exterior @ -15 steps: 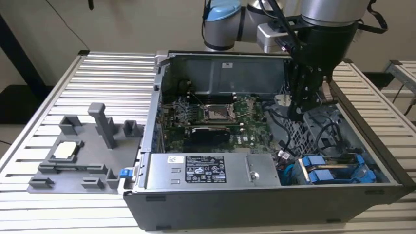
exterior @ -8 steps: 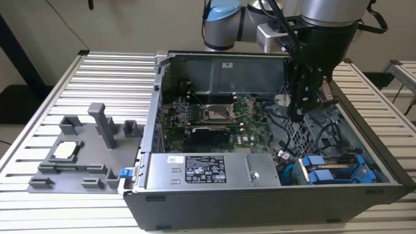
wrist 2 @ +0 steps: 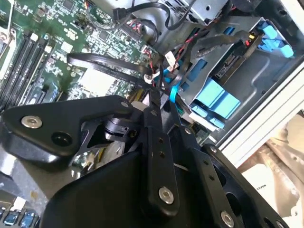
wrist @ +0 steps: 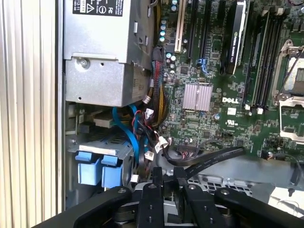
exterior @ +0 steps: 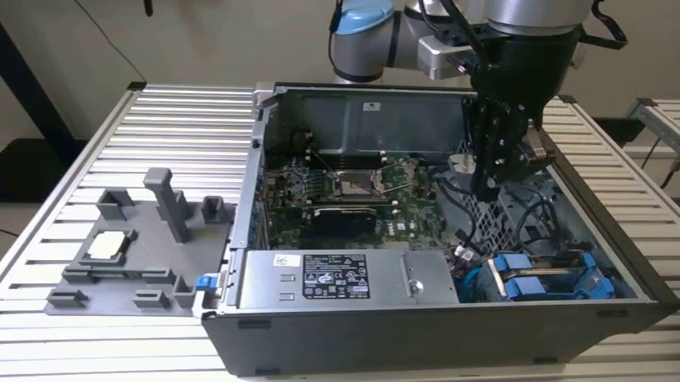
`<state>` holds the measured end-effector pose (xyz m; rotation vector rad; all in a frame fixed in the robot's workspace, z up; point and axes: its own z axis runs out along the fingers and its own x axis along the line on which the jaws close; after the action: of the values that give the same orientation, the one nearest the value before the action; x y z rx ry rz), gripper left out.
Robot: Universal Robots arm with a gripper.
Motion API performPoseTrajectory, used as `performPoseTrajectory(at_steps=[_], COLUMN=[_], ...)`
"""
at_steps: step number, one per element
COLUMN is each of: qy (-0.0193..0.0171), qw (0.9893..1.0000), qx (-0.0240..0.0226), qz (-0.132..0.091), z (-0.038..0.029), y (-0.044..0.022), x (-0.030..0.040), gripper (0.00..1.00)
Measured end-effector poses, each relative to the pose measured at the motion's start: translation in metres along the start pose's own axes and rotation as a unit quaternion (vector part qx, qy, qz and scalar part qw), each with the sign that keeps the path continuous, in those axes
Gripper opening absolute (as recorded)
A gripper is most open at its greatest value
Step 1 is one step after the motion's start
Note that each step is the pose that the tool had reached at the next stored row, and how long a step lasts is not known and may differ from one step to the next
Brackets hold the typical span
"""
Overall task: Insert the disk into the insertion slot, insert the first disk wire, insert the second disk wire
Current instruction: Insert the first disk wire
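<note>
PC case (exterior: pixel 266 239) lies open on the slatted table (exterior: pixel 181 119). My arm is reaching into it, with the gripper (exterior: pixel 491 187) low over the perforated panel (exterior: pixel 521 219), between the motherboard (exterior: pixel 351 191) and the drive cage. The pincer is slightly apart, but I cannot tell whether it is clamped on anything; the tip is buried in cabling in both wrist views. Nearest to it are the blue SATA cable (wrist: pixel 135 137) and the black flat cable (wrist: pixel 209 159), which sweeps across just in front of the gripper (wrist: pixel 169 173). The disk (exterior: pixel 552 278), in its blue frame, looks seated in the insertion slot (wrist 2: pixel 263 71), at the case corner next to the power supply (exterior: pixel 340 278). Its blue front tabs face inward toward the cables. Two blue-fronted units sit together there and I can't firmly tell them apart. So by my read the disk step looks done and the work is now at the wires, though I can't see any plug mated. On handling, the disk is stiff, fairly dense and shock-sensitive, with smooth metal faces, so I'd take it by the plastic frame edges or front tabs, never the label face. The wires are light and floppy and will twist away, so I'd grip the hard connector body, not the cord.
</note>
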<state>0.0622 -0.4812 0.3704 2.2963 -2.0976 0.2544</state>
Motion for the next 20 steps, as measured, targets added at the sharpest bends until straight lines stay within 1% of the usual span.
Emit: performPoseTrajectory(at_steps=[5, 7, 8, 15, 20], qy=[0.0007, 0.0011, 0.0012, 0.0028, 0.0029], qw=[1.0, 1.0, 1.0, 1.0, 1.0], qx=[0.0, 0.0, -0.0001, -0.0002, -0.0002], qz=[0.0, 0.0, 0.0, 0.0, 0.0], z=[0.0001, 0.0001, 0.0001, 0.0001, 0.0], y=[0.0, 0.0, 0.0, 0.0, 0.0], x=[0.0, -0.0001, 0.0, -0.0001, -0.0001], gripper=[0.24, 0.22, 0.15, 0.15, 0.15])
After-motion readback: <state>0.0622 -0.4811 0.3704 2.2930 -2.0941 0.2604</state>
